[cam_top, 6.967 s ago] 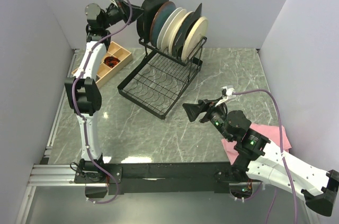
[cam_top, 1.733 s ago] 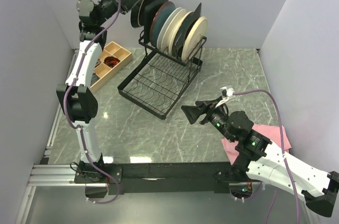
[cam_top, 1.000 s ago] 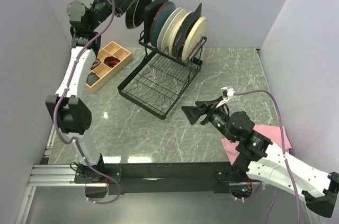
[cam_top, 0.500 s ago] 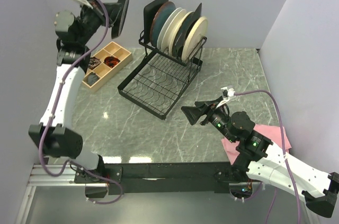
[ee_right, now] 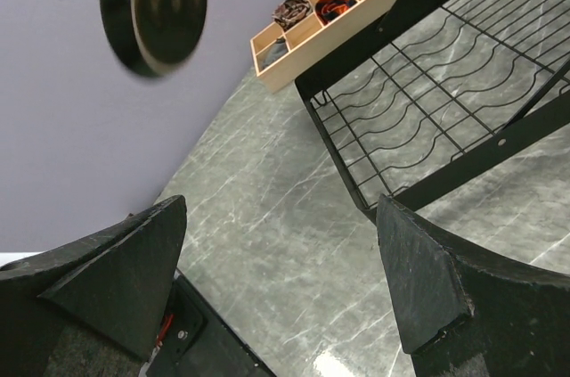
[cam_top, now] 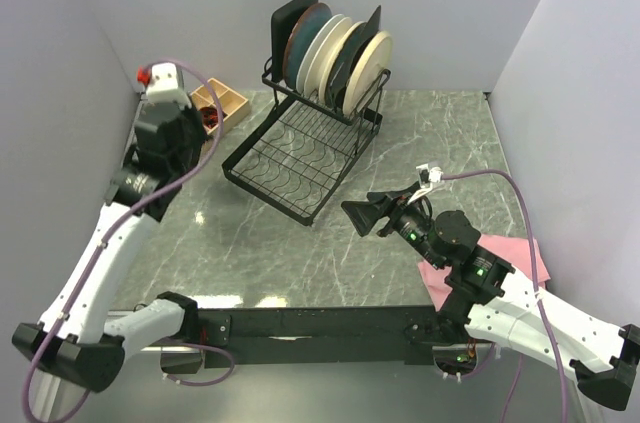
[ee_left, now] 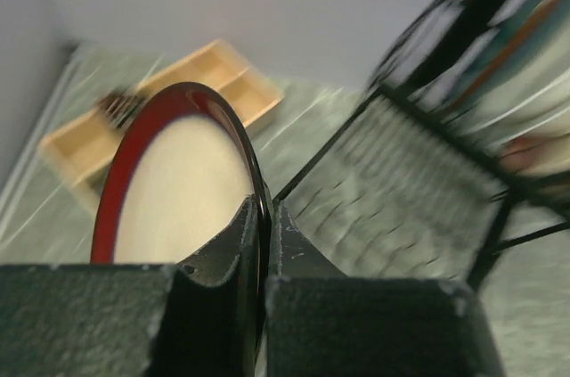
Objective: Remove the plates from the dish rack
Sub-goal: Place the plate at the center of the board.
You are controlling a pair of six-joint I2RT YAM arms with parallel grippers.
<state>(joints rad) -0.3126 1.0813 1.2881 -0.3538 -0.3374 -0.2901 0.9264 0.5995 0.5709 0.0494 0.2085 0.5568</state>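
Left fingers point(ee_left: 249, 234) clamp the rim of the red-rimmed tan plate point(ee_left: 178, 190), held on edge over the bench point(cam_top: 300, 243) left of the dish rack point(cam_top: 300, 158), so it probably needs tipping flat; right fingers point(cam_top: 358, 215) gape empty, well apart.

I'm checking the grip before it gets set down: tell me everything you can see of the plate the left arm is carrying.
The plate is round, with a glossy dark red-brown rim around a plain tan face, ceramic by its look. It stands on edge in the air, its rim pinched between the shut fingers of the left tool; nothing else touches it. Beyond it lie the wooden tray and the dish rack. The right wrist view shows it only as a dark, blurred disc.
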